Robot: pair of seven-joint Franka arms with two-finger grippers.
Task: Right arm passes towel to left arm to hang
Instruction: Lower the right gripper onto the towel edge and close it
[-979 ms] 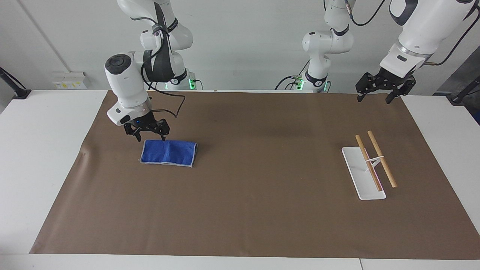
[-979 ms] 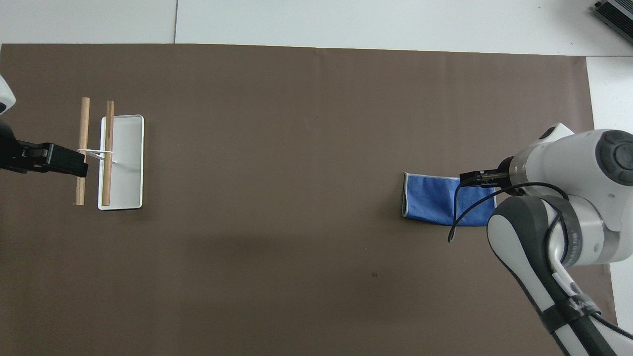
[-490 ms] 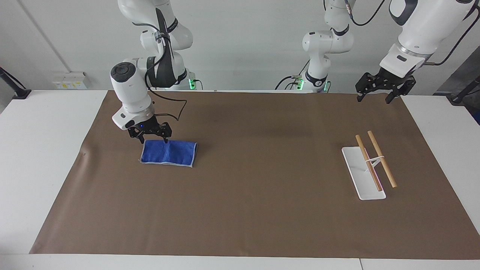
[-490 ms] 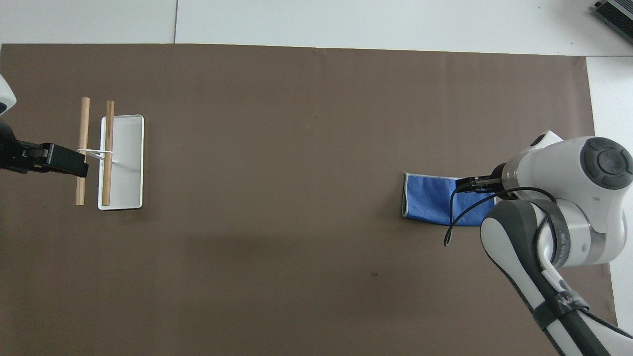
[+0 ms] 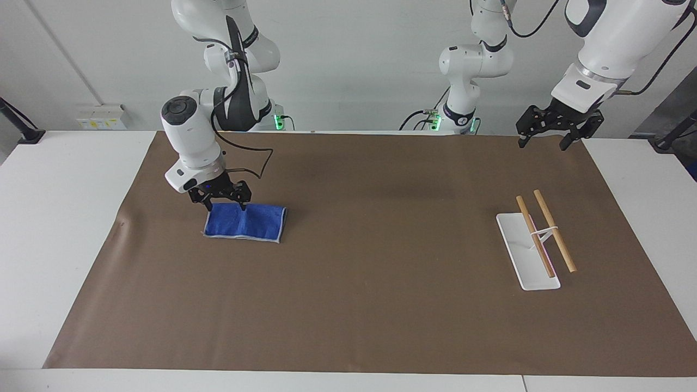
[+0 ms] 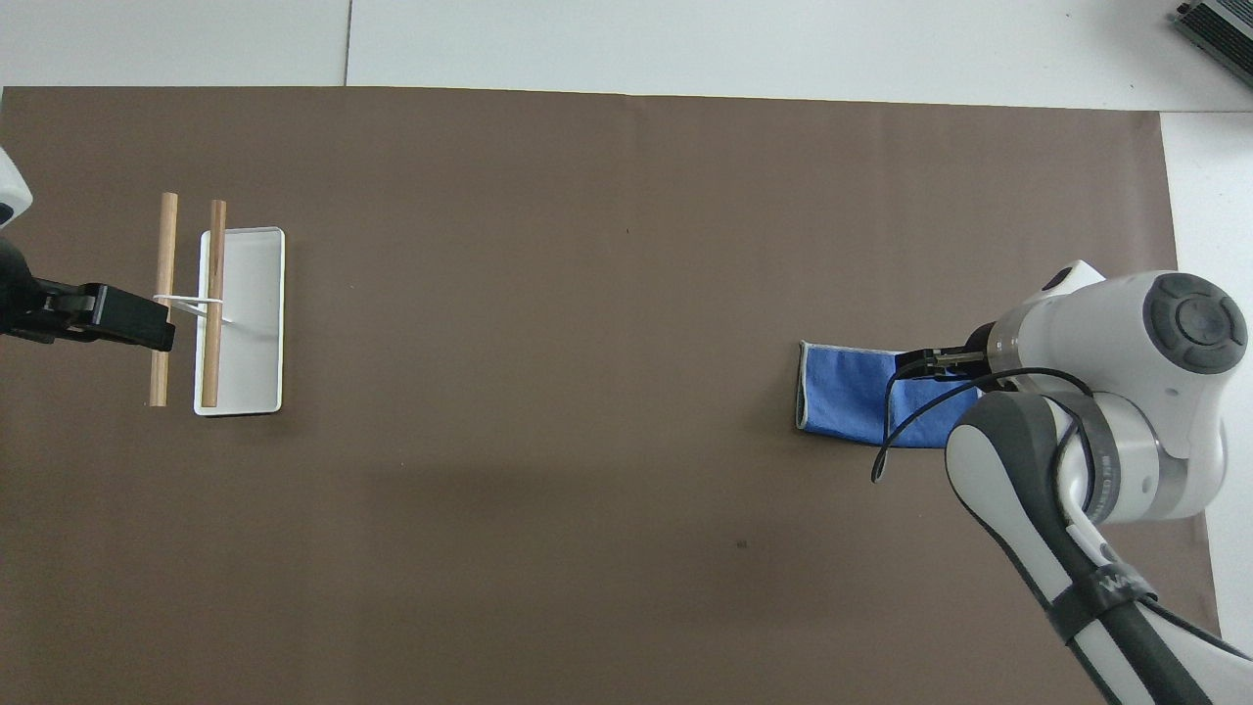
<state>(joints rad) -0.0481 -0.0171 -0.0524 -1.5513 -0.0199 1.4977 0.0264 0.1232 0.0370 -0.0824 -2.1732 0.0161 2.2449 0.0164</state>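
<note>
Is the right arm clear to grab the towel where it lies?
Probably yes. The right gripper, fingers open, is above the towel's edge nearest the robots, and nothing lies on or beside the towel. The left gripper waits over the brown mat, near the rack.

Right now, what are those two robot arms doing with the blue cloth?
The right gripper has its open fingers above the edge of the blue towel, ready to pinch it. The towel lies flat on the brown mat, not yet lifted. The left gripper waits, open, up in the air near the wooden hanging rack.
</note>
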